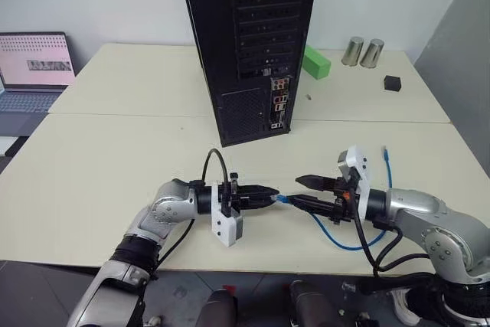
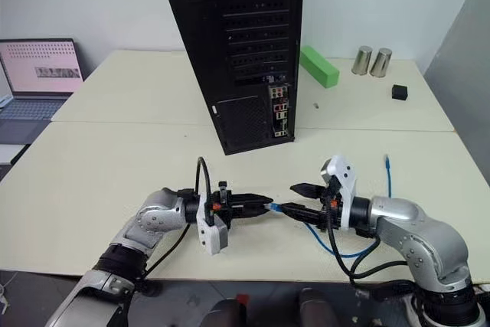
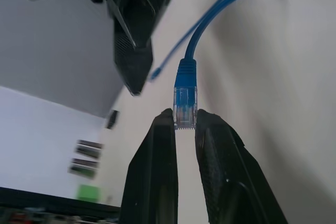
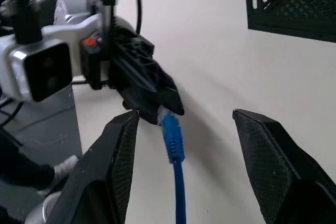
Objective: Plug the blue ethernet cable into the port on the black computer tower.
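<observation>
The black computer tower [image 1: 253, 36] stands upright at the middle of the table, its rear face toward me. The port is somewhere in the small coloured connector panel [image 1: 279, 103] low on that face, too small to pick out. My left gripper [image 1: 274, 197] points right and is shut on the clear plug [image 3: 185, 106] of the blue ethernet cable [image 1: 341, 241]. The cable loops back over the table to its free end [image 1: 387, 155]. My right gripper [image 1: 305, 192] faces the left one and stands open, one finger on each side of the cable just behind the plug [image 4: 170, 135].
An open laptop [image 1: 34, 70] sits on the far left. A green block [image 1: 315, 60], two metal cups [image 1: 362, 51] and a small black cube [image 1: 392, 83] lie to the right behind the tower. Bare tabletop [image 1: 115, 166] separates the grippers from the tower.
</observation>
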Robot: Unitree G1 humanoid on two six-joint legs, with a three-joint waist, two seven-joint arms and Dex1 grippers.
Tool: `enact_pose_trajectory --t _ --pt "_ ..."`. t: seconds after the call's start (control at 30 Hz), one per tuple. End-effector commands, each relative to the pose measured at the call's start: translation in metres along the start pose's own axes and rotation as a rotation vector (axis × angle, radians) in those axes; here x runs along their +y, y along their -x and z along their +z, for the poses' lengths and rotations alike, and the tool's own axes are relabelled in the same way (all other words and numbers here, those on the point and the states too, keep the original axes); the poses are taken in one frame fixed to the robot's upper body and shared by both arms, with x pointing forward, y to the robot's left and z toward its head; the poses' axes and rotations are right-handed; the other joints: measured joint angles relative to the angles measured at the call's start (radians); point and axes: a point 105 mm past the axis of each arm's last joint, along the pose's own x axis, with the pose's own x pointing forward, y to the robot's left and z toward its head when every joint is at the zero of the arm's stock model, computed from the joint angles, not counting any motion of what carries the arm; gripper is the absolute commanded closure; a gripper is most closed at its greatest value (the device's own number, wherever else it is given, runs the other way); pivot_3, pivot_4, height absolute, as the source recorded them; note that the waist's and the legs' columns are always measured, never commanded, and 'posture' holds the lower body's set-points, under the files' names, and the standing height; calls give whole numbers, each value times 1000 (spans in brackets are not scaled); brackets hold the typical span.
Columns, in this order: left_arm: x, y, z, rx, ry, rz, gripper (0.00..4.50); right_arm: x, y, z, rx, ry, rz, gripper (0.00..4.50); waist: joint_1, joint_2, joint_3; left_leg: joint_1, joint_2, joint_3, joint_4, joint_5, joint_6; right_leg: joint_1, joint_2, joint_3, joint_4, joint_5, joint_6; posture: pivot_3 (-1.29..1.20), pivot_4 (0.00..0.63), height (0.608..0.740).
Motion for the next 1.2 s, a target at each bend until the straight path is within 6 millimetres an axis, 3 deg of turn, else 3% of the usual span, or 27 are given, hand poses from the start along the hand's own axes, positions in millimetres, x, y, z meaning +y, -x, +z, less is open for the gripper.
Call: enact_pose_trajectory --t 0.03,0.3,0.8,1.13,1.2 --pt "13 2 -1 -3 -87 72 4240 6 1 6 -18 -20 26 1484 0 0 0 0 0 0 0 0 0 0 0 0 0 0 0 0 150 740" --pt "17 2 -5 10 -130 108 4240 6 -1 5 -13 -50 39 1484 -1 0 0 0 0 -1 0 0 0 0 0 -1 1 0 0 0 150 740" --pt "19 2 -4 8 -162 127 4244 3 -6 8 -28 -69 46 4494 -1 0 0 0 0 -1 0 0 0 0 0 -1 1 0 0 0 150 740" --pt "15 3 1 -25 -107 137 4246 5 -7 7 -16 -86 66 4500 -2 0 0 0 0 -1 0 0 0 0 0 -1 1 0 0 0 150 740" --pt "17 5 0 -23 -65 152 3546 5 -7 7 -13 -83 66 4500 -2 0 0 0 1 -1 0 0 0 0 0 -1 1 0 0 0 150 740"
